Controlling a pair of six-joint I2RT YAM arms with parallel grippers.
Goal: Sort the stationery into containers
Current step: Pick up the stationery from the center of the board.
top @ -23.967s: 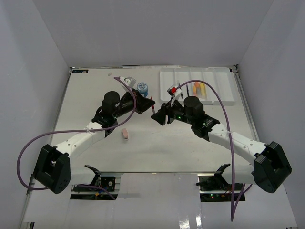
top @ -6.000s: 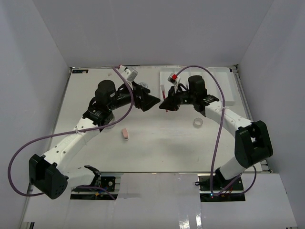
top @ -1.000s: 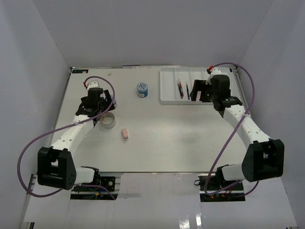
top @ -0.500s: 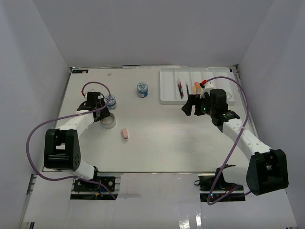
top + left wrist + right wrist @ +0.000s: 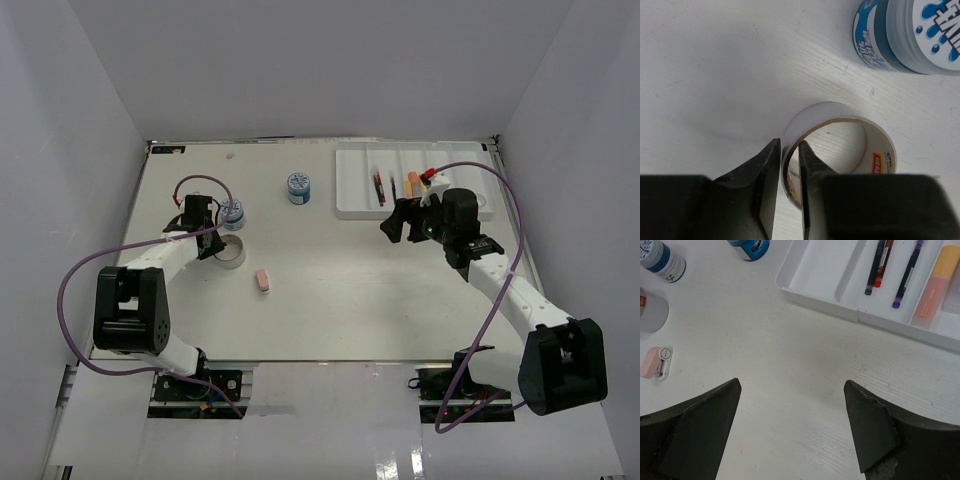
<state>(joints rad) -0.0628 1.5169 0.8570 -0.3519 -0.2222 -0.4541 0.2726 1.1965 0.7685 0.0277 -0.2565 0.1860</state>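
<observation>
My left gripper (image 5: 788, 150) is shut on the wall of a white tape roll (image 5: 812, 111) that rests on the table, one finger inside the ring and one outside. It sits at the left of the top view (image 5: 228, 252). A blue-lidded jar (image 5: 910, 35) stands just beyond it. My right gripper (image 5: 792, 390) is open and empty above bare table, just in front of the white tray's (image 5: 815, 295) near edge. The tray holds red and black pens (image 5: 879, 265), a purple-tipped pen (image 5: 910, 270) and an orange marker (image 5: 932, 290). A pink stapler (image 5: 262, 281) lies mid-table.
A second blue jar (image 5: 298, 187) stands left of the tray (image 5: 352, 195). Another tape roll (image 5: 484, 203) lies in the tray's right end. White walls enclose the table on the left, back and right.
Over the last second my right gripper left the tray and moved left over the table, open. My left gripper settled onto the tape roll's wall.
</observation>
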